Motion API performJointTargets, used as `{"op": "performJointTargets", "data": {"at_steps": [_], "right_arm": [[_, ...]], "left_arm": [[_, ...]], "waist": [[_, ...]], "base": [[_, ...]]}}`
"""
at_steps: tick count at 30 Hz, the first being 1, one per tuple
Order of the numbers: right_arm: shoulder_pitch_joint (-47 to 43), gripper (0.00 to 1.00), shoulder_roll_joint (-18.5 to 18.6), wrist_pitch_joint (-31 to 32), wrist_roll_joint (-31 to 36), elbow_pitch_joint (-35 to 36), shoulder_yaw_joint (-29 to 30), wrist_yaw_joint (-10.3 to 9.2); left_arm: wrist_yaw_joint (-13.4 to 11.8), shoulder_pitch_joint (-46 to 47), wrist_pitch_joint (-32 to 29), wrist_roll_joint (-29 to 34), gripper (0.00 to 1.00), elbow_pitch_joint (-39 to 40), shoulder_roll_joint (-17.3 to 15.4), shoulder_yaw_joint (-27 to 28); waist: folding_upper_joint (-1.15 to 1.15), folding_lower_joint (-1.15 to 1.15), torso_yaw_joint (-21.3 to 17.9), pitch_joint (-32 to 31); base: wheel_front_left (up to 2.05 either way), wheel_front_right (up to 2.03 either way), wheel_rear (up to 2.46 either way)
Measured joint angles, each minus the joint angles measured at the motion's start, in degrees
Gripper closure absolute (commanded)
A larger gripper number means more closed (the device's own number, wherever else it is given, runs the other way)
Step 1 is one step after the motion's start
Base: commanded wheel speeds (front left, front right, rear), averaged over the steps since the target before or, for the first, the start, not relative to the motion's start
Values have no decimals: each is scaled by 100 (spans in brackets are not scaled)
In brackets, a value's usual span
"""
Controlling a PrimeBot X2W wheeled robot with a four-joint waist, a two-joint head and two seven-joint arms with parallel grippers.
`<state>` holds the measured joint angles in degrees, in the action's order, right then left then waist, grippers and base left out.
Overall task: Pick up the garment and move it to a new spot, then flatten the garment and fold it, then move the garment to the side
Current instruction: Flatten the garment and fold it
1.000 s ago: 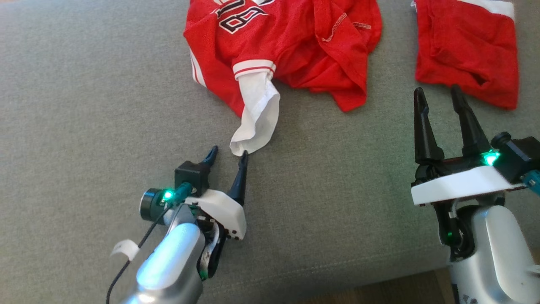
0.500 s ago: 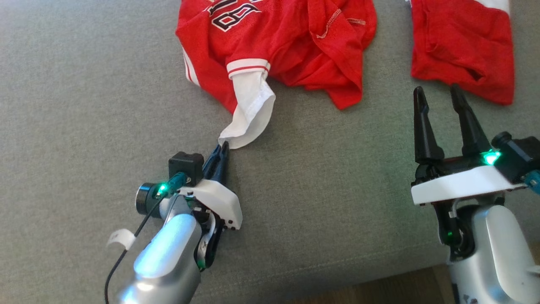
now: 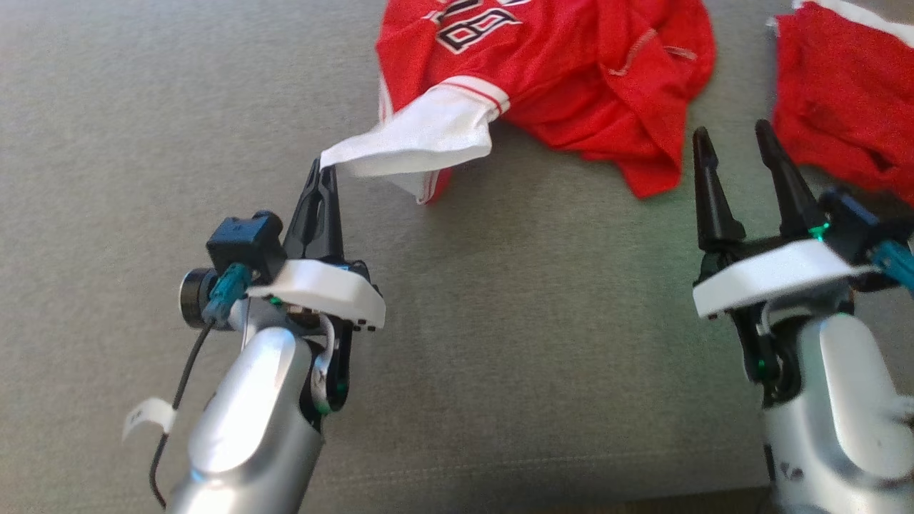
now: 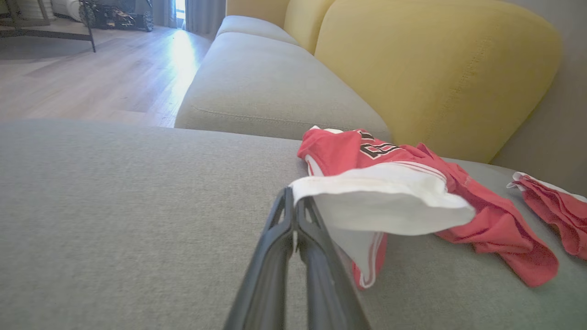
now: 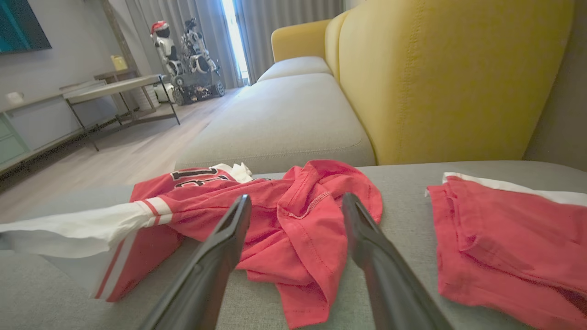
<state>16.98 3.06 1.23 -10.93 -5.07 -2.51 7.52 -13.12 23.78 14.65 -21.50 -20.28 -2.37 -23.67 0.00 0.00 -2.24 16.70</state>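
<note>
The garment [image 3: 557, 64] is a crumpled red jersey with black numbers and a white sleeve [image 3: 421, 135], lying on the grey sofa seat [image 3: 143, 143]. My left gripper [image 3: 323, 170] is shut on the sleeve's cuff and holds it lifted off the cushion; in the left wrist view the gripper [image 4: 292, 201] pinches the sleeve [image 4: 380, 201] edge, with the jersey [image 4: 367, 149] behind. My right gripper [image 3: 728, 143] stands open just in front of the jersey's hem, holding nothing. Its gripper [image 5: 297, 204] shows open in the right wrist view, over the jersey [image 5: 293, 206].
A second red cloth with a white edge [image 3: 842, 93] lies at the far right, also in the right wrist view [image 5: 504, 229]. Yellow backrests [image 5: 435, 78] rise behind the seat. Wooden floor [image 4: 91, 82] and a table [image 5: 110, 87] lie beyond the sofa's left end.
My left gripper closed on the white sleeve's cuff and raised it, stretching the sleeve leftward. The head camera has shifted. The right gripper stayed open.
</note>
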Motion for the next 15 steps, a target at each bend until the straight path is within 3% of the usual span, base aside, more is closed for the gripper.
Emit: {"op": "performJointTargets", "data": {"at_steps": [6,15], "right_arm": [[715,0,59,505,215,-722,-108,0],[2184,0,665,939,453,-2272,-305,0]], "left_arm": [[130,-277,0,76,100,397,-2,-47],[238,-242,1,-32,100,716,0,-403]], "waist": [[0,0,296,76],[0,0,638,392]], "base": [[0,0,0],[0,0,0]]}}
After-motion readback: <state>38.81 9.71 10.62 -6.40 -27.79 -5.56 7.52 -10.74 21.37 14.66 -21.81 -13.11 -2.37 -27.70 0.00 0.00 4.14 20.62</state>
